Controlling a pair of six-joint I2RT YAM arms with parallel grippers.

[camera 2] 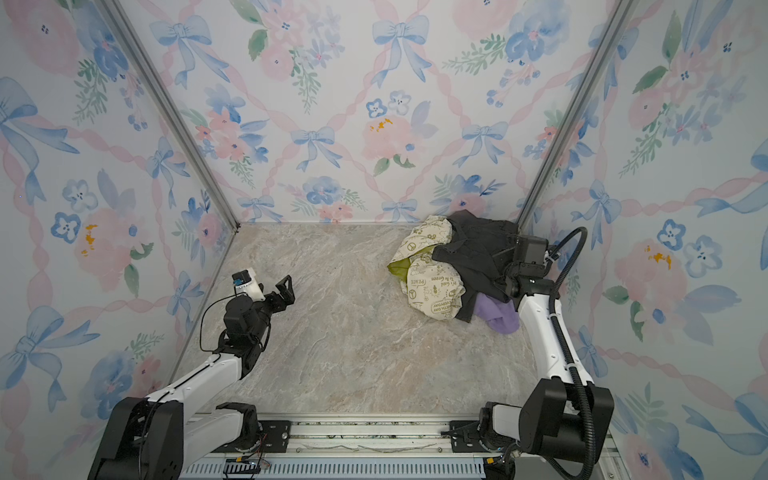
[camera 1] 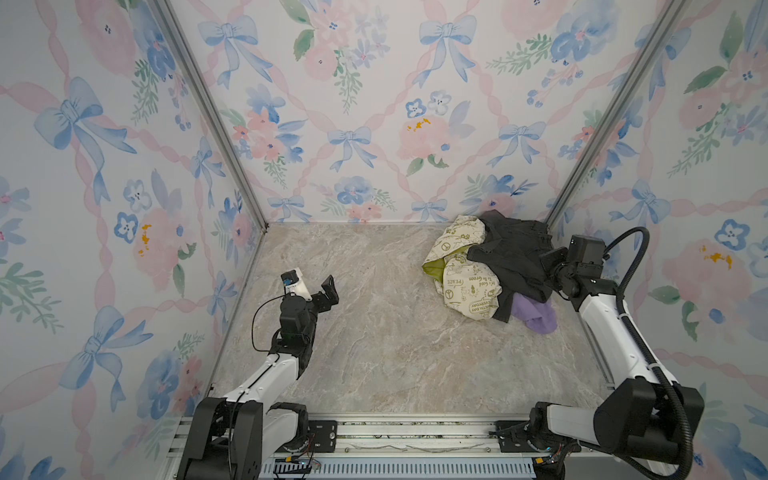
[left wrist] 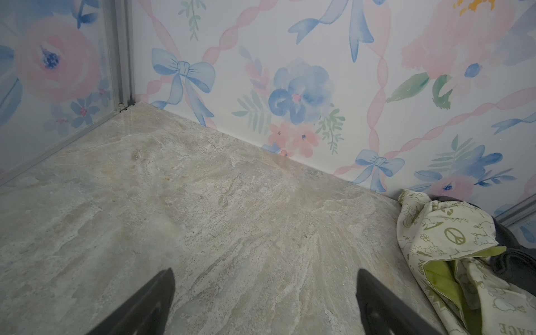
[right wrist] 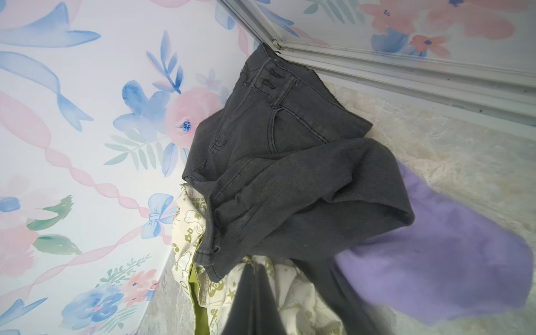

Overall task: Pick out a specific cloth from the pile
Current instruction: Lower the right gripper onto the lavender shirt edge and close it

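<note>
The lavender cloth [camera 1: 536, 318] [camera 2: 498, 318] lies at the near right edge of the pile, partly under a dark grey-black garment [camera 1: 511, 257]. A cream cloth with green peace-sign print [camera 1: 461, 282] forms the pile's left side. In the right wrist view the lavender cloth [right wrist: 435, 261] spreads beside the dark garment [right wrist: 290, 188]. My right gripper [right wrist: 255, 264] [camera 1: 550, 259] is shut, its tips in the air above the pile, touching no cloth. My left gripper [camera 1: 311, 282] [left wrist: 265, 272] hovers open and empty over bare table at the left.
The pile sits in the far right corner against the floral back wall [camera 1: 374, 124] and the metal corner post [camera 1: 582, 166]. The marble-look tabletop [camera 1: 374, 332] stretches between the arms. A metal rail [camera 1: 415, 436] runs along the front edge.
</note>
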